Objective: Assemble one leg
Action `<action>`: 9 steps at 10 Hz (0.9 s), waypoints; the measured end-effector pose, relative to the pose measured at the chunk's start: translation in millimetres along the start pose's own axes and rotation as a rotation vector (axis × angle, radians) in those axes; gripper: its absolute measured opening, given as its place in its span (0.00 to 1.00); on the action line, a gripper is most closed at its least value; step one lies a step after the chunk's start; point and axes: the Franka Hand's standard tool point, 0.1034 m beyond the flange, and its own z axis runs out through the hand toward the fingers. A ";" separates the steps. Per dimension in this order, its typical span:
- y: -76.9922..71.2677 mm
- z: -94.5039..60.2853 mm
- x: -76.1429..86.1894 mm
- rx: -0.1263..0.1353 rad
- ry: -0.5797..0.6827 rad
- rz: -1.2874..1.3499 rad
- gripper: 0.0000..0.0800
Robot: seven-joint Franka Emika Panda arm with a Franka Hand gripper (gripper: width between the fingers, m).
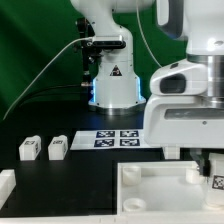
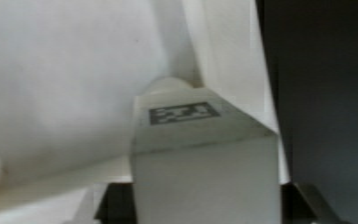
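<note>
My gripper (image 1: 212,168) is at the exterior view's right, low over the near right corner of the large white tray (image 1: 150,190). It is shut on a leg (image 1: 217,183), a small white block whose black-and-white tag shows below the hand. In the wrist view the leg (image 2: 194,150) runs out from between my dark fingers (image 2: 119,205), tag facing the camera, its tip over the tray's white wall (image 2: 69,90). The gripper (image 2: 208,208) grips it on both sides. Two more legs (image 1: 29,148) (image 1: 57,147) lie on the black table at the left.
The marker board (image 1: 115,138) lies behind the tray, in front of the robot base (image 1: 112,85). Another white piece (image 1: 5,186) pokes in at the exterior view's left edge. A dark gap (image 2: 327,90) runs beside the tray wall.
</note>
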 end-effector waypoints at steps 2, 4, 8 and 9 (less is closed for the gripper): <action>6.8 0.1 4.1 0.025 -0.010 0.241 0.37; 14.0 4.0 4.2 0.079 -0.033 0.585 0.37; 8.3 4.9 -5.0 0.080 -0.098 1.149 0.37; 8.2 4.4 -4.6 0.080 -0.103 1.228 0.37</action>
